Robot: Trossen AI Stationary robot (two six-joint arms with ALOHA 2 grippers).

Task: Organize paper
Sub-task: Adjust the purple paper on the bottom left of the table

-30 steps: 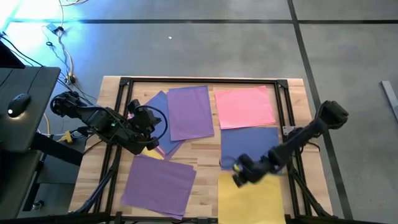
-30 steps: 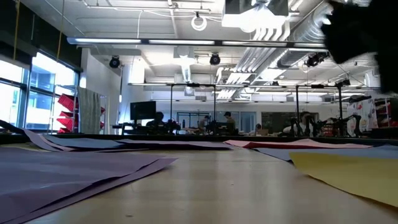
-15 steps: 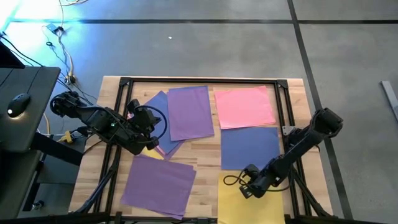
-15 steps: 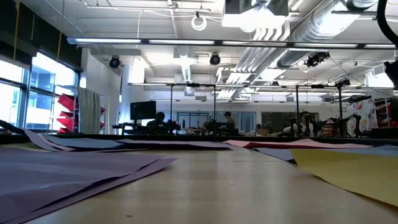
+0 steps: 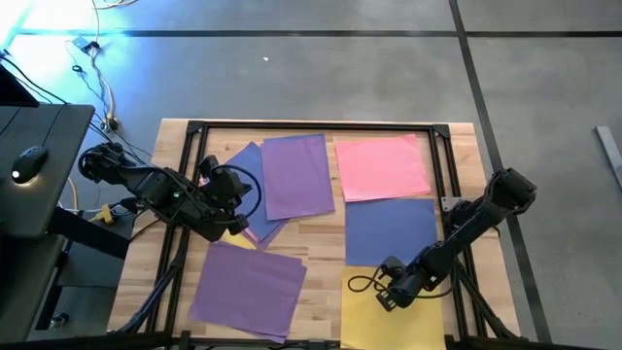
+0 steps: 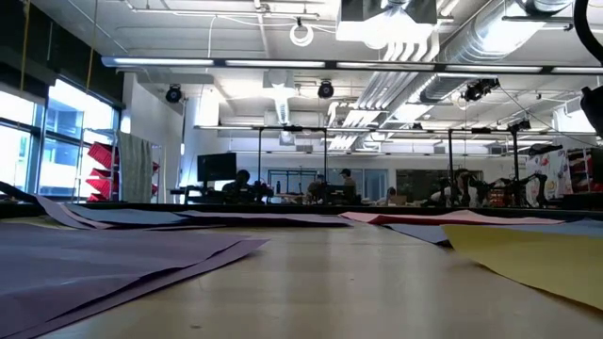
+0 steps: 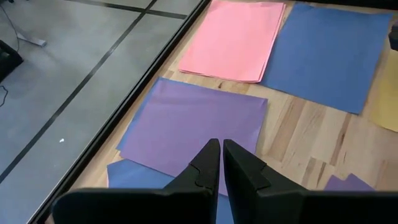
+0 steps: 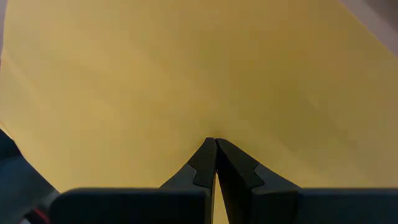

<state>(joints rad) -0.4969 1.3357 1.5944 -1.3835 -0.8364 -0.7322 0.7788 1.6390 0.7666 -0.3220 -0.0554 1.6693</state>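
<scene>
Since a second ago the right arm has swung toward the near edge of the table [image 5: 321, 231], so its right gripper [image 5: 386, 297] has left the near edge of the blue sheet [image 5: 389, 229] for the yellow sheet [image 5: 394, 316], and there it has barely shifted over the last half second. Its fingers are clenched together with nothing between them, the tips low over the yellow surface or touching it, which I cannot tell. Closed tips pressed flat would suit sliding a thin sheet better than pinching it, so I judge this arm is about to nudge the yellow sheet into line.

On the right side, pink [image 5: 381, 165], blue and yellow run from far to near in a tidy column, the blue edge lying under the pink one. The left side is looser: a purple sheet [image 5: 296, 175] lies over another blue sheet [image 5: 243, 165] at far left, with slivers of pink and yellow showing beneath them, and a second purple sheet [image 5: 248, 285] sits askew at near left.

Unmoved, the left gripper [image 5: 236, 187] hangs over that untidy pile, its fingers shut on nothing, likely waiting its turn.
</scene>
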